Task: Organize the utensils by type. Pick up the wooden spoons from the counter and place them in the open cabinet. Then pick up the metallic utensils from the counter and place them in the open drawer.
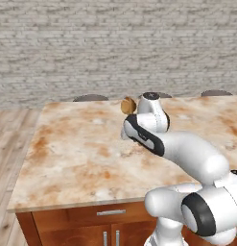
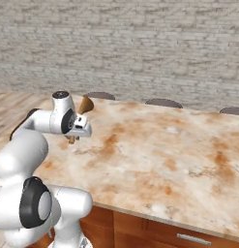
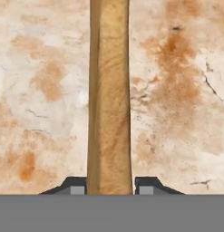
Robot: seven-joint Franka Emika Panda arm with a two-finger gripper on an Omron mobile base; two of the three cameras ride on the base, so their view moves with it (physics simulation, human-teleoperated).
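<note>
Wooden spoon [image 3: 109,104] handle clamped between jaws, lifted above marbled counter [image 3: 177,90]

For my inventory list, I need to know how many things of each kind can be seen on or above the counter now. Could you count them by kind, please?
Wooden spoon, held in the hand: 1
Counter, marbled beige stone: 1
Drawer fronts with silver handles: 2
Round dark seat tops behind the counter: 3
Total: 7
</note>
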